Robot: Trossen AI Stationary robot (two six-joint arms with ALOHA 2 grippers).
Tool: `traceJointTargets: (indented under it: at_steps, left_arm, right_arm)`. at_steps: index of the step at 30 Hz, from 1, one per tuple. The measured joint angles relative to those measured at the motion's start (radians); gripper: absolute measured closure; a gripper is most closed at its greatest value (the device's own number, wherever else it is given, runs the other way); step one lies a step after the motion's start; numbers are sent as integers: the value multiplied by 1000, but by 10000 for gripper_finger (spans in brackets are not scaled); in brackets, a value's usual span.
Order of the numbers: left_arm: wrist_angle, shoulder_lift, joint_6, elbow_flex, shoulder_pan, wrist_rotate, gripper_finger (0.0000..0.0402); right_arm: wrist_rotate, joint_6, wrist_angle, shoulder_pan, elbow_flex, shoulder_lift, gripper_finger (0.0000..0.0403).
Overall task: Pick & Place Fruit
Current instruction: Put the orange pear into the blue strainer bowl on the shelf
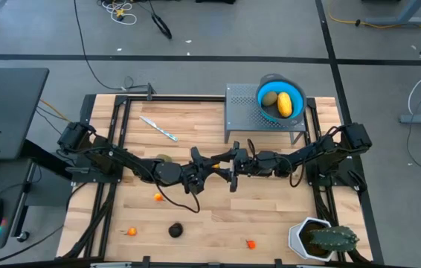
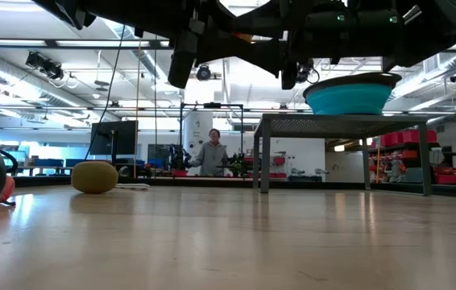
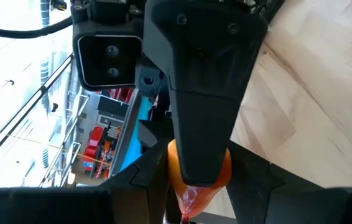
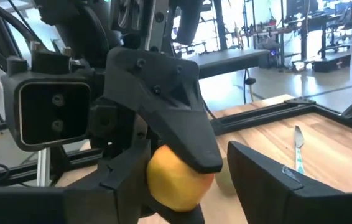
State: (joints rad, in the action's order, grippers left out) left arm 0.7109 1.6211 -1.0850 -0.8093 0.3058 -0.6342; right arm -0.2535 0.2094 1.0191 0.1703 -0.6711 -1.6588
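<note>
Above the table's middle, my left gripper (image 1: 214,165) is shut on an orange-yellow round fruit (image 4: 173,180). My right gripper (image 1: 234,168) faces it, open, with a finger on either side of that fruit (image 3: 198,174). An olive oval (image 1: 164,158) and a near-black round fruit (image 1: 175,231) rest on the table with three orange bits (image 1: 158,197). The blue bowl (image 1: 295,87), on a grey stand (image 1: 244,112) at the far right, holds a yellow fruit (image 1: 285,104) and an olive one (image 1: 269,99). My left gripper pinches the orange-yellow fruit between its two fingers (image 4: 170,106), on two opposite sides (image 4: 163,155). The fingers lie level and come from the table's left. The fruit is lifted clear of the table. Whether my right gripper's fingers (image 4: 123,174) touch the fruit I cannot tell.
A thin silvery stick (image 1: 158,127) lies at the far left of the table. A white pot with a cactus (image 1: 322,240) stands at the near right corner. A person (image 2: 211,153) stands in the room beyond the far edge.
</note>
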Motion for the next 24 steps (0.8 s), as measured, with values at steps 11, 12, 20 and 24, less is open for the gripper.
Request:
traceJointTargets:
  at_steps: [11, 12, 20, 24]
  left_arm:
    - [-20, 0, 6, 0, 0, -12, 259]
    - [-20, 0, 7, 0, 0, -13, 259]
    - [-18, 0, 28, 0, 11, -11, 240]
    - [-16, 0, 39, 0, 15, -4, 194]
  right_arm:
    - [-2, -10, -16, 0, 0, 0, 255]
    - [-2, -9, -16, 0, 0, 0, 260]
    - [-7, -8, -17, 0, 0, 0, 272]
    - [-13, -8, -15, 0, 1, 0, 273]
